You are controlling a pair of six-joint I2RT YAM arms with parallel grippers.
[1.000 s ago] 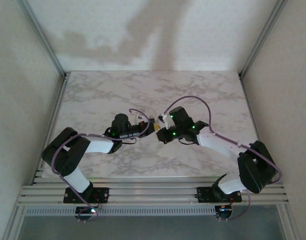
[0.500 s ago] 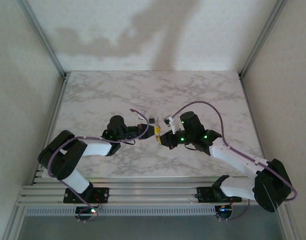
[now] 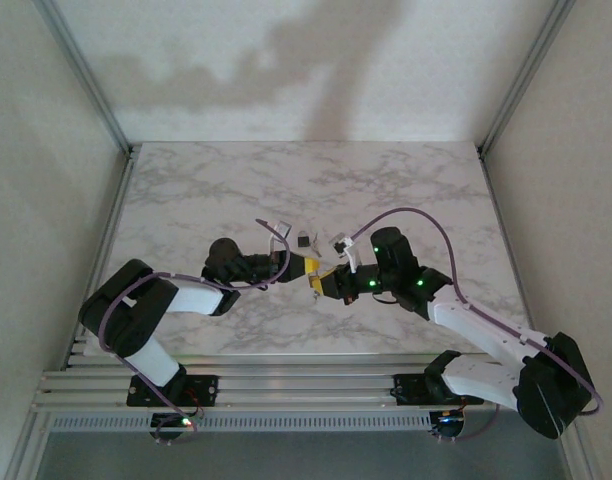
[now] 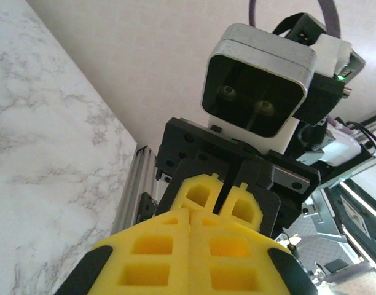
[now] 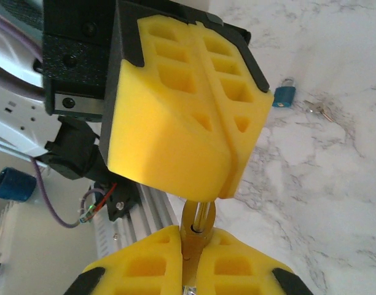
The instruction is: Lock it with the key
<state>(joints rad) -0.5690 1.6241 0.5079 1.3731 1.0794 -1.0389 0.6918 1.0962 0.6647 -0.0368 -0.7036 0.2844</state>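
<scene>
High rear overview; facing close-up wrist views

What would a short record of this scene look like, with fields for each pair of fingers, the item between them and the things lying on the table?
left fingers: shut, tips meeting the right fingers
right fingers: shut on the brass piece
brass piece: reaches from the right fingers up to the left fingers; key or lock part, cannot tell
blue padlock: lying on the table, apart from both arms
small metal items: beside the blue padlock, possibly keys
table: white marble pattern
</scene>
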